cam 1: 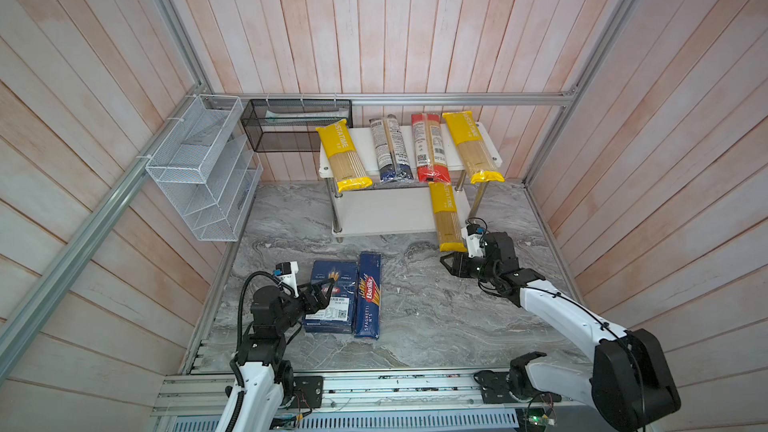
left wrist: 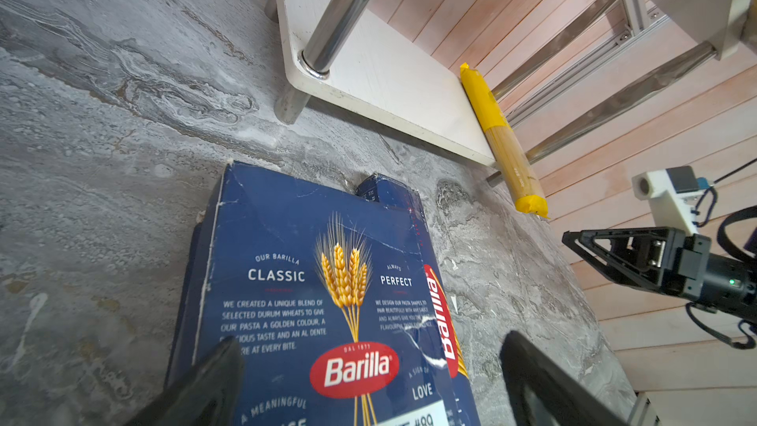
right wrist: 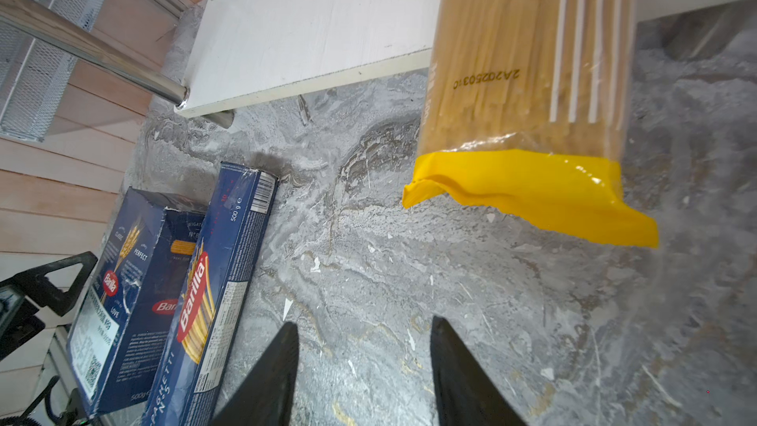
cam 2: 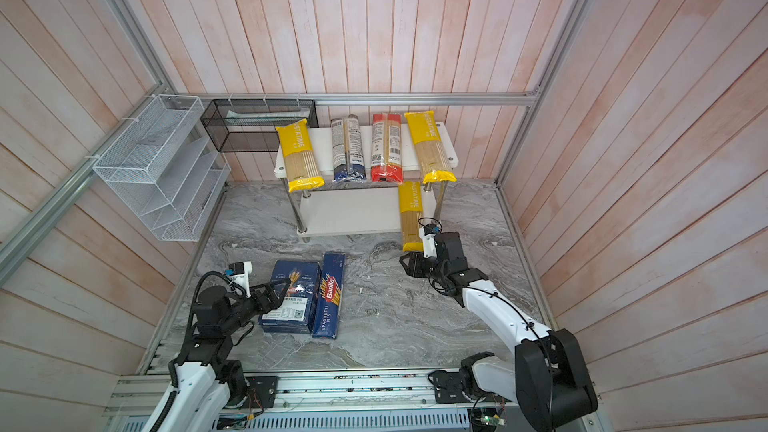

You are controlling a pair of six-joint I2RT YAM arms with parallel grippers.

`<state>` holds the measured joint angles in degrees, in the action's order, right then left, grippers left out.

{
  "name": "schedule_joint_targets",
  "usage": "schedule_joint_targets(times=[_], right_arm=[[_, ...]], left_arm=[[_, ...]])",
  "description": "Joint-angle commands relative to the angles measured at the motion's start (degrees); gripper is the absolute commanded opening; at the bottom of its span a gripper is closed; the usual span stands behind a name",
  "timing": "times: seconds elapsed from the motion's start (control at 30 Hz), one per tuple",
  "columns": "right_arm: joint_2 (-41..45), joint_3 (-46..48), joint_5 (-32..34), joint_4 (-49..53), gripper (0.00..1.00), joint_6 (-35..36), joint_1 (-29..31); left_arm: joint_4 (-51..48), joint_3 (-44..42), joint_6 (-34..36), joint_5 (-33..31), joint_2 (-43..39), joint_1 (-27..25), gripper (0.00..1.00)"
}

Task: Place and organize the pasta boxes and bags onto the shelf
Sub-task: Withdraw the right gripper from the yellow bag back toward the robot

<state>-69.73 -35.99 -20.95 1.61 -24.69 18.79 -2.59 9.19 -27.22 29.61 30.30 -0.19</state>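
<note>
Two dark blue Barilla pasta boxes lie side by side on the marble: the wide box (cam 1: 331, 301) (left wrist: 311, 301) and the narrow spaghetti box (cam 1: 368, 295) (right wrist: 221, 288). My left gripper (cam 1: 330, 290) (left wrist: 372, 346) hangs open just above the wide box. On the shelf's top board (cam 1: 365, 147) lie four bags: yellow (cam 1: 343, 155), dark blue (cam 1: 390, 149), red (cam 1: 430, 147) and yellow (cam 1: 471, 145). A third yellow bag (cam 1: 446, 218) (right wrist: 528, 116) lies on the lower board (cam 1: 386, 209), overhanging its front edge. Just in front of that bag's end my right gripper (cam 1: 444, 263) (right wrist: 362, 329) is open and empty.
A white wire tiered rack (cam 1: 199, 168) hangs on the left wall and a black mesh basket (cam 1: 297, 124) on the back rail beside the shelf. Chrome posts (left wrist: 340, 14) join the shelf boards. Wooden walls close in three sides of the marble top (cam 1: 436, 309).
</note>
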Motion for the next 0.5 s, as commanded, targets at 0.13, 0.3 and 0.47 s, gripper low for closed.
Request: schedule_joint_targets(times=[0.13,0.3,0.47], right_arm=[[-1.5,2.5,0.5,-5.9,0.52,-1.2,0.3],[-4.7,2.6,-2.2,-9.0,0.52,-1.2,0.2],[-7.1,2.4,-1.7,-11.4,0.52,-1.2,0.3]], left_arm=[[-0.1,-0.9,0.2,0.4,-0.5,-0.3,1.0],[-0.1,-0.9,0.2,0.3,-0.5,-0.3,1.0],[-0.2,-0.9,0.2,0.2,-0.7,-0.3,1.0]])
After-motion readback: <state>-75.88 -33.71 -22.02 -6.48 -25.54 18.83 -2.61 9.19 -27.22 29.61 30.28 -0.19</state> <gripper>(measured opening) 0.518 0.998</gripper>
